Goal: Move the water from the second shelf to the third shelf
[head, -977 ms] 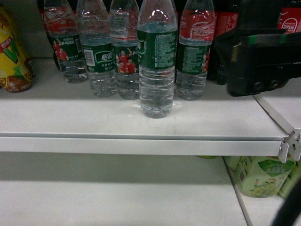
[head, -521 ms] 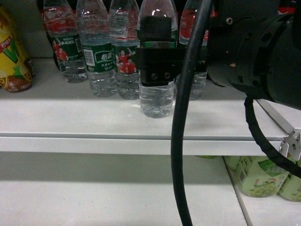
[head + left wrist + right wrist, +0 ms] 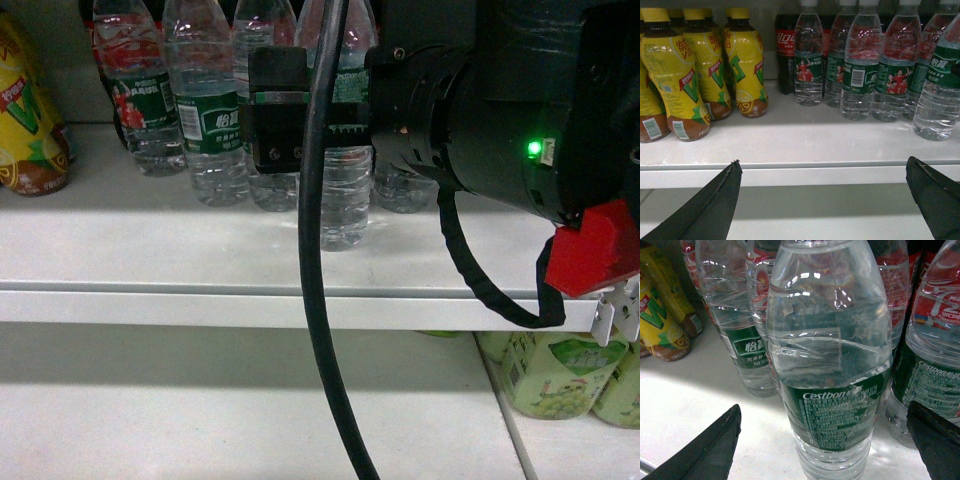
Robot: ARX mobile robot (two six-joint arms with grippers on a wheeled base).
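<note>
the water bottle [image 3: 832,385] i'm after stands upright at the front of its shelf [image 3: 150,255], ahead of the row of other water bottles [image 3: 205,120] with the same dark green labels. in my right wrist view it fills the middle of the picture, the white print on its label facing me, and it sits between the two dark fingers [image 3: 705,450] of the right gripper [image 3: 827,447]. the jaws are spread wide, one finger on each side of the bottle and apart from it, so i have hold of nothing here. in the head view the right arm [image 3: 480,130] reaches across from the right and its black wrist block covers the bottle's label; only the ribbed lower part shows under it, resting on the shelf. a thick black cable [image 3: 315,300] hangs down in front.

the left gripper [image 3: 822,200] hangs in front of the shelf edge with its fingers wide apart and empty. past it i see yellow tea bottles [image 3: 675,75] on the left of the shelf, a dark cola bottle [image 3: 786,50] behind, and the water row to the right. below, on the lower right, stand pale green cartons [image 3: 555,375].
</note>
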